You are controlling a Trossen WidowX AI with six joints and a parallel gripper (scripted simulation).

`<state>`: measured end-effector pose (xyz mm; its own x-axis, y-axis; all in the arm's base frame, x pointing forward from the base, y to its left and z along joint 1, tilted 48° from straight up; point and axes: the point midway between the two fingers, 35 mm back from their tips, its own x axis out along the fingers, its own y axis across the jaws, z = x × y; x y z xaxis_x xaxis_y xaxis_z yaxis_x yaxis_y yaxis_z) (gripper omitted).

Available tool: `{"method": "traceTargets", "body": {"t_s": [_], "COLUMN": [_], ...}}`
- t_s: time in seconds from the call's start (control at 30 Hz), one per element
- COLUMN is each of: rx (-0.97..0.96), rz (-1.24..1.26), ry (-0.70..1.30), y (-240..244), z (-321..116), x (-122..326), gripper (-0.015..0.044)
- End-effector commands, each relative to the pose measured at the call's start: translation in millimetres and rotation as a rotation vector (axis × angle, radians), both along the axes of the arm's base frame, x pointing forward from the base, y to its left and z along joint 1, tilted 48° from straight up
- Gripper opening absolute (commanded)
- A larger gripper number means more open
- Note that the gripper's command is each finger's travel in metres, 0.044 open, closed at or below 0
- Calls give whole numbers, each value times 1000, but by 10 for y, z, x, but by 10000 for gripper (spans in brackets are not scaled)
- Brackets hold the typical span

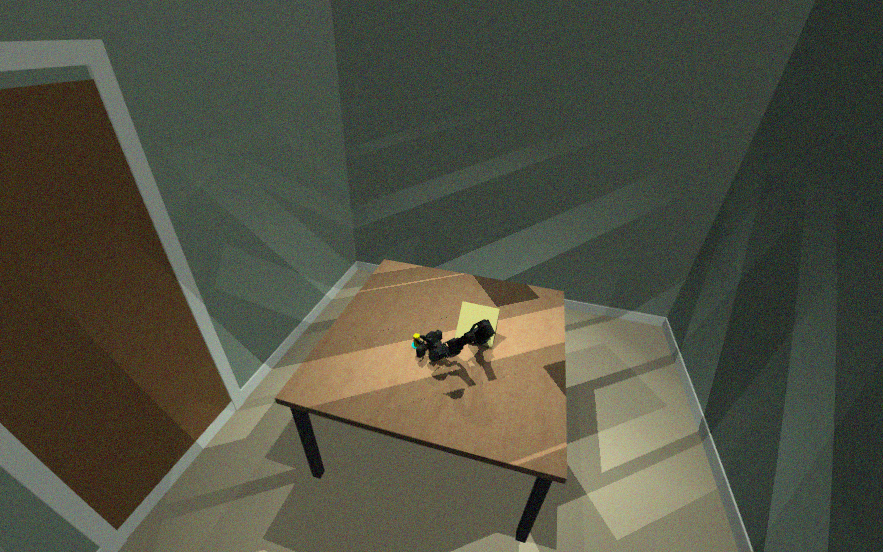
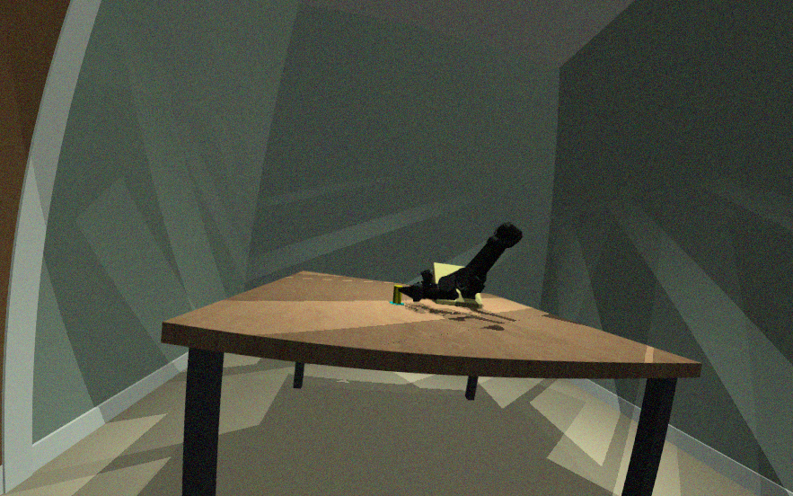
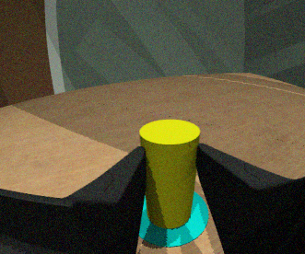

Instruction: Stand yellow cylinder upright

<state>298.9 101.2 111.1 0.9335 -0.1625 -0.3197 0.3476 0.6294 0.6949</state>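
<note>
Yellow tall cylinder (image 1: 416, 337) (image 2: 397, 294) (image 3: 170, 179): upright, with the round top face uppermost and the base within the cyan circle (image 1: 413, 345) (image 3: 199, 221). Seen from the wrist, flat and bright lemon yellow on top, much darker and olive down the side, with a deeper band of shadow along the left of that side. Smooth and plain all over, taller than wide, with a crisp rim around the top. Looks narrower toward the base in the same view, and shows no clear lean. Ringed by visible cyan at left, right and near side of the foot, partly shaded at the near left. Too close to call whether fully resting on the surface or just above it.

Held between the black fingers of the gripper (image 1: 418, 344) (image 2: 400, 289) (image 3: 171, 148), closed in on the cylinder from left and right, with the tips against the upper part of the side, just below the rim. Not released.

Reached from the right in the exterior view by the black arm (image 1: 455, 344) (image 2: 485, 261), low at the gripper end and raised high at the bent joint to the right. Placed on the wooden table (image 1: 362, 384) (image 2: 424, 354) (image 3: 65, 152), left of the pale yellow block (image 1: 470, 313) (image 2: 447, 268), and crossed there by bands of light and shade
</note>
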Motion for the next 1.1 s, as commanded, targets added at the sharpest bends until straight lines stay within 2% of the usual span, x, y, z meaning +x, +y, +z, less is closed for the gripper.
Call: {"method": "traceTargets", "body": {"t_s": [0.0, 0.07, 0.43, 0.63, 1.07], "rx": [4, 4, 4, 4, 3], "rz": [-4, -4, -4, -4, -8], "ry": [-2, -2, -2, -1, -1], "y": [1, 1, 1, -24, -568], "z": [-4, -4, -4, 20, 511], "x": [-2, -2, -2, 8, 44], "gripper": [105, 105, 394, 400, 400]}}
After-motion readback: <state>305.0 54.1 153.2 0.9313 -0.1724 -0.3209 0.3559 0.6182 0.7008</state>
